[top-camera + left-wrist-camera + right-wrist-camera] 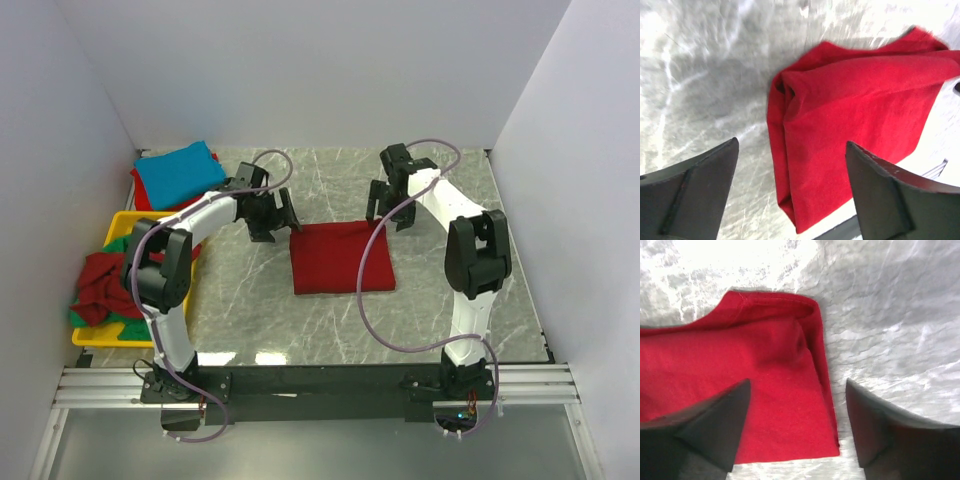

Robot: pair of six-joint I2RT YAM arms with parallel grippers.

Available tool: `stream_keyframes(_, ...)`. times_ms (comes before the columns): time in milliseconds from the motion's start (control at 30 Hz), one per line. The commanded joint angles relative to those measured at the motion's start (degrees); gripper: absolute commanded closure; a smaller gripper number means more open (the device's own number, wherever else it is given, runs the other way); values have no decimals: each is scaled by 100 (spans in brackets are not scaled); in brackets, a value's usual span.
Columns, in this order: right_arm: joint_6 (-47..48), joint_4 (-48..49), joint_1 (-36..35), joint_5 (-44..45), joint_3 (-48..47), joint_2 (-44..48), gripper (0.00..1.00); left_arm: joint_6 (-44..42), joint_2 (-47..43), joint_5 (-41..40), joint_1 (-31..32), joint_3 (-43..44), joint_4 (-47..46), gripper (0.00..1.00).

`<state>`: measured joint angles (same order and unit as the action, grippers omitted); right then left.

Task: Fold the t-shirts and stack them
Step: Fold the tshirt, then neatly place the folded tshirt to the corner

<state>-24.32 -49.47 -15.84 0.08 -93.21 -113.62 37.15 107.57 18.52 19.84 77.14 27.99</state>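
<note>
A dark red t-shirt (342,258), folded into a flat rectangle, is lying in the middle of the table (330,320) between the two arms.

The left arm (205,212) is rising from its base at the lower left of the top view, bending at an elbow over the yellow tray (118,222) and reaching up and to the right. The left jaws are pointing down just beside the shirt's upper left corner. In the left wrist view these jaws are standing wide open with nothing between them, framing the folded edge of the shirt (855,115) and the marbled table (700,75) beneath.

The right arm (450,205) is rising from the lower right, bending at an elbow right of centre and reaching up and to the left, with the right jaws hanging over the shirt's upper right corner. In the right wrist view they are gaping wide and gripping nothing, the hemmed corner of the shirt (740,370) showing between and beyond their tips.

At the upper left a folded turquoise t-shirt (180,172) is resting on another dark red one (140,192). A crumpled red shirt (100,280) and a green shirt (88,318) are lying heaped in the tray.
</note>
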Motion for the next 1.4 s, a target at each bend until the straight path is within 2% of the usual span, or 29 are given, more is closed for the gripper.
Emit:
stream_keyframes(0, 190, -1, 37, 10, -364, 296, 11, -49, -543, -174, -32, -41, -425, 5)
stream_keyframes(267, 305, 174, -51, -253, 135, 1043, 13, -94, -878, 265, -32, -875, -1004, 7)
stream_keyframes(533, 33, 684, -735, -763, 1251, 1659, 16, 47, -1177, 845, -24, -1904, -1980, 11)
stream_keyframes(733, -345, 1132, -1184, -1097, 1998, 1712, 18, 205, -1361, 1223, -15, -2589, -2710, 12)
stream_keyframes(933, -618, 1344, -1519, -1212, 2447, 1572, 19, 319, -1353, 1285, 3, -2906, -3035, 14)
stream_keyframes(1367, -759, 1599, -1712, -983, 3072, 1044, 20, 697, -966, 1013, 231, -3012, -3405, 18)
